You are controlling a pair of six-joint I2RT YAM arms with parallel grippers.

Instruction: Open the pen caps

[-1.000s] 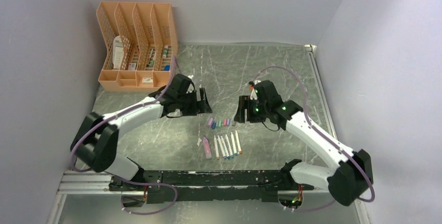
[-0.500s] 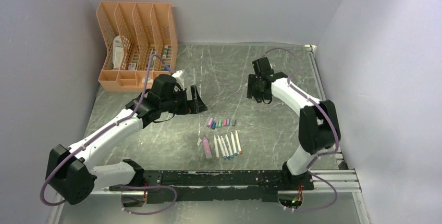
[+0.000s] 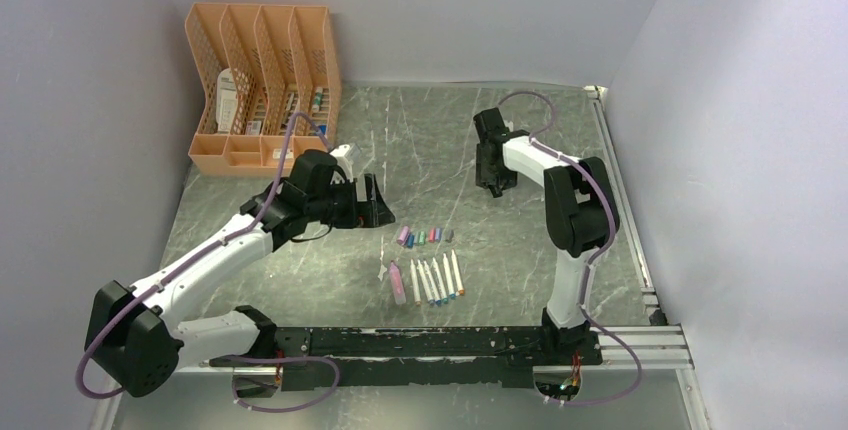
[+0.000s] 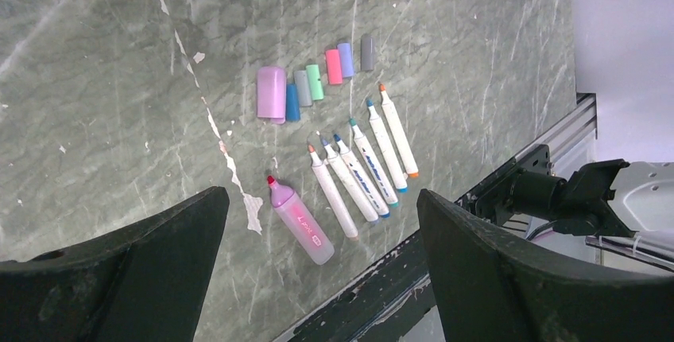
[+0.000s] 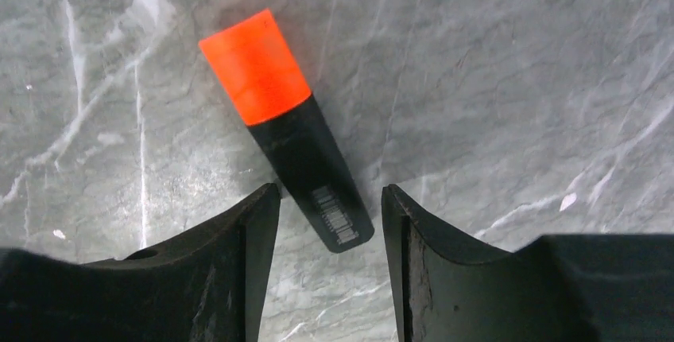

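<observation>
Several loose pen caps (image 3: 425,236) lie in a row at mid-table. The left wrist view shows them as a chunky pale purple cap (image 4: 271,92), then blue, grey, teal, pink (image 4: 334,67), blue and grey ones. Below them lie several uncapped white pen barrels (image 4: 362,171) and a pink highlighter (image 4: 300,221). My left gripper (image 3: 375,202) is open and empty, above and to the left of them. My right gripper (image 3: 493,175) is open at the back of the table, its fingers either side of the tail of a black highlighter (image 5: 314,171) with an orange cap (image 5: 256,68) still on it.
An orange file organizer (image 3: 262,85) with small items in it stands at the back left. A black rail (image 3: 440,342) runs along the near edge, just below the pens. Grey walls close in on the left, back and right.
My right gripper has swung from beside the row of caps to the back of the table, over the orange-capped highlighter. My left gripper has drawn back a little to the left.
</observation>
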